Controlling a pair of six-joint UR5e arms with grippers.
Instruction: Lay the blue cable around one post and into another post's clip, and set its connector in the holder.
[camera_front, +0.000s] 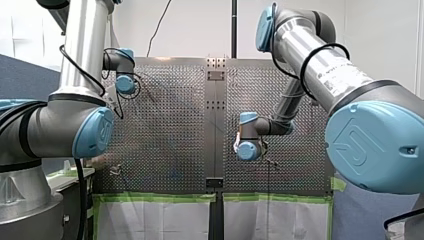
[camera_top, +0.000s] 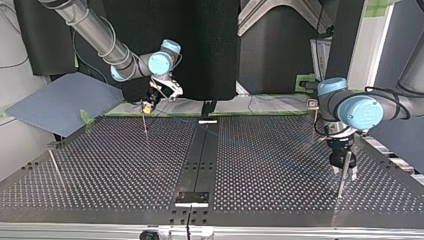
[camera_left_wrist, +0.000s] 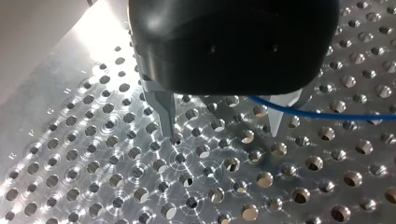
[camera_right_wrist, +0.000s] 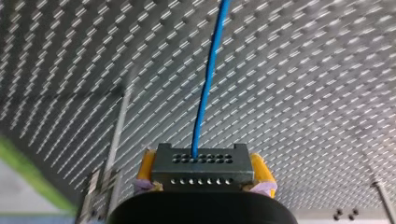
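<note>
Over the perforated worktop (camera_top: 125, 165), my right claw (camera_right_wrist: 204, 171) clamps the connector (camera_right_wrist: 204, 164) to tension the blue cable (camera_right_wrist: 208, 79), while my left claw (camera_left_wrist: 222, 126), spread apart, seemingly straddles it as a guide.

One blue cable (camera_right_wrist: 208, 79), one connector (camera_right_wrist: 202, 169), two arms (camera_top: 100, 40) (camera_top: 360, 110)

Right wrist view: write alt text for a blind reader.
My right gripper, with yellow pads, is shut on a grey connector with rows of small holes. The blue cable runs from it straight ahead over the perforated table. A thin post stands beside the gripper.
</note>
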